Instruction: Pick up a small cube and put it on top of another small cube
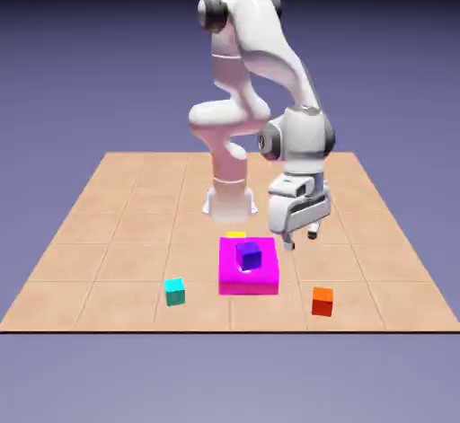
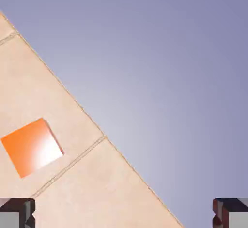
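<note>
The white arm (image 1: 256,71) folds down from its base, wrist bent, carrying the pincer (image 1: 300,238) above the bench (image 1: 108,224), beside the magenta block (image 1: 249,273) on the exterior view's right. The pincer is spread wide, nothing between its tips. The tiled tan bench sits before a plain blue-violet backdrop. A dark purple cube (image 1: 249,254) rests on the magenta block. The orange-red cube (image 1: 322,301) lies near the bench's front edge, below the pincer and apart from it; the teal cube (image 1: 174,291) lies across the block from it.

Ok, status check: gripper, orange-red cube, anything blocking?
Gripper open, empty, hovering above the table. Orange-red cube untouched on the table, apart from the teal cube. Nothing in the way.
</note>
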Motion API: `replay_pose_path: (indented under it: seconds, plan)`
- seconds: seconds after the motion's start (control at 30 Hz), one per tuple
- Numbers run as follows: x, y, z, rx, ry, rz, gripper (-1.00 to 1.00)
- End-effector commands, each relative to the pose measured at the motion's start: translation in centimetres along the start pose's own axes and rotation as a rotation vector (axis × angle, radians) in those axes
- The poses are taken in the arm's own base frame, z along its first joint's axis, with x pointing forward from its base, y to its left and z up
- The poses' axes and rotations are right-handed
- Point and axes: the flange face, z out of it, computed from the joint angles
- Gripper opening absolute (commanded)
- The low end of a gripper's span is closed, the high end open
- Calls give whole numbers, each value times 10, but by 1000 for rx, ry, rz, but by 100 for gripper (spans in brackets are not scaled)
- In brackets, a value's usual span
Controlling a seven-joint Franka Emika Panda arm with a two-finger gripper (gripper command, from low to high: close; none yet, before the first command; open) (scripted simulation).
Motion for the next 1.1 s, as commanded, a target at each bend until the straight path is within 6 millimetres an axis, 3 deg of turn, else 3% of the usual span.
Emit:
replay_pose_path:
  seconds: [0.0, 0.2, 0.37, 0.4, 0.43, 0.57, 0.63, 0.83, 1.07]
  plan:
    - [1, -9, 12, -9, -32, -49, 0]
    - [-3, -70, 84, -59, -221, -354, 0]
    - [-18, -71, 159, -63, -237, -380, 0]
    - [-18, -71, 159, -63, -237, -380, -100]
    - [-18, -71, 159, -63, -237, -380, -100]
    - [-5, -75, 95, -64, -237, -380, -100]
    - [-4, -75, 91, -63, -237, -380, -100]
    - [-21, 4, 33, -79, -265, -59, -100]
    - [-66, 81, -23, -78, -300, 311, -100]
